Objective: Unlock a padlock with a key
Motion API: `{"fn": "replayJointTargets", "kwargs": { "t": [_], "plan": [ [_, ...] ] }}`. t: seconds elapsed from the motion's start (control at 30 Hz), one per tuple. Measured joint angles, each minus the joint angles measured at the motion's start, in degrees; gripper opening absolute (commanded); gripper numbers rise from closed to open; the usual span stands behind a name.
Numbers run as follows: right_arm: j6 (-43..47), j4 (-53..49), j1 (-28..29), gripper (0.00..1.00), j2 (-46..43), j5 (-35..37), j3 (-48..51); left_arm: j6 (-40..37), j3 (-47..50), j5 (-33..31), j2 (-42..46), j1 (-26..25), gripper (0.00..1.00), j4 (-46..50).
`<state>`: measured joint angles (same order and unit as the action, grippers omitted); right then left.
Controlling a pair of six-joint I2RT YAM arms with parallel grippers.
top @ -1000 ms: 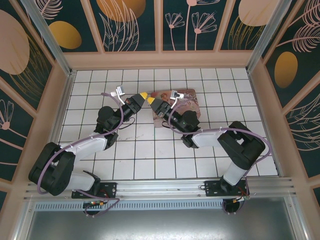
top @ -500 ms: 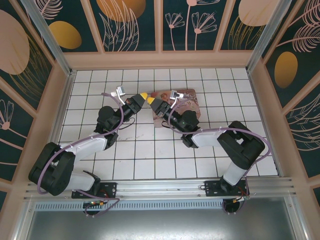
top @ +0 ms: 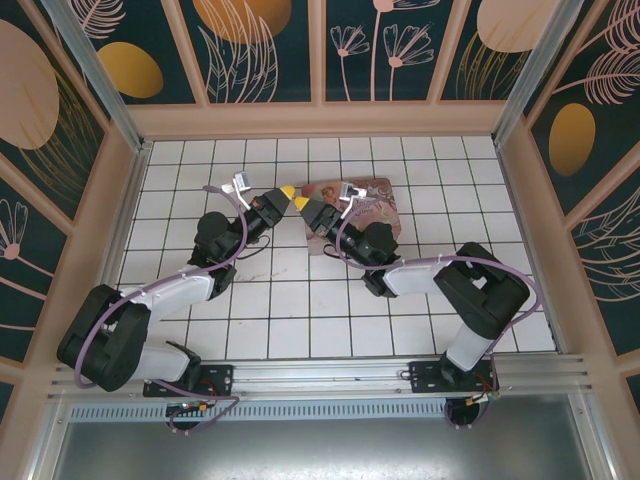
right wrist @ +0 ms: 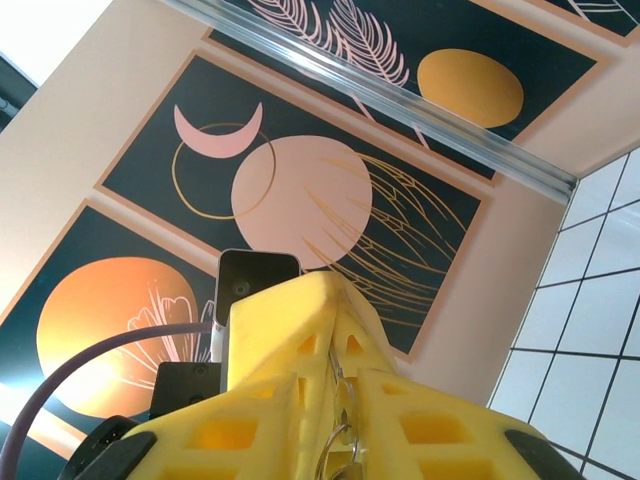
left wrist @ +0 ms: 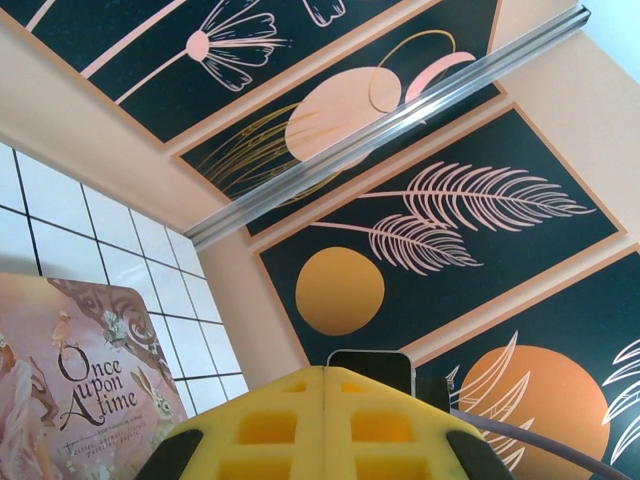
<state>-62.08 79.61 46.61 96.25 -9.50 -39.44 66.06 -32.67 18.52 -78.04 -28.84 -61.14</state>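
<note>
Hovering over the far middle of the tiled floor (top: 250,300), both yellow-tipped grippers point at each other, tips near but apart, by the left edge of the pink tin box (top: 372,210) lying flat on the tiles. Left gripper (left wrist: 325,385): fingers pressed together, seam closed along its length. Right gripper (top: 302,203): fingers closing on the key (right wrist: 343,440), a small dull metal piece with a wire ring in the narrow gap between them.
</note>
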Motion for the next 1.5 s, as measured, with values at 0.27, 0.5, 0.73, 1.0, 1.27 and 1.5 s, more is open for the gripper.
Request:
{"fn": "replayJointTargets", "kwargs": {
  "t": [0.27, 0.5, 0.73, 1.0, 1.27, 1.5],
  "plan": [
    [0.0, 0.0, 0.0, 0.07, 0.3, 0.4, 0.0, 0.0, 0.0, -0.3, 0.2, 0.0, 0.0, 0.1],
    [-0.2, 0.7, 0.0, 0.0, 0.3, 0.9, 1.0, 0.0, 0.0, -0.6, 0.4, -0.2, 0.0, 1.0],
    [0.2, 1.1, -0.2, 0.0, -1.2, 1.0, 5.9, -0.4, 0.0, -1.5, 2.6, -0.4, 0.77, 4.7],
    [4.7, -5.3, -0.5, 0.0, -12.3, 0.5, 10.6, -3.5, 0.0, -3.5, 10.3, -0.4, 0.96, 11.7],
    [13.9, -20.9, -0.9, 0.0, -26.5, 0.4, 11.1, -7.9, 1.0, -1.8, 15.7, -0.4, 0.99, 20.4],
    [17.5, -34.8, -6.3, 0.0, -33.7, 0.6, 11.1, -11.2, 5.2, 0.5, 18.6, -0.4, 0.98, 26.6]
  ]
}}
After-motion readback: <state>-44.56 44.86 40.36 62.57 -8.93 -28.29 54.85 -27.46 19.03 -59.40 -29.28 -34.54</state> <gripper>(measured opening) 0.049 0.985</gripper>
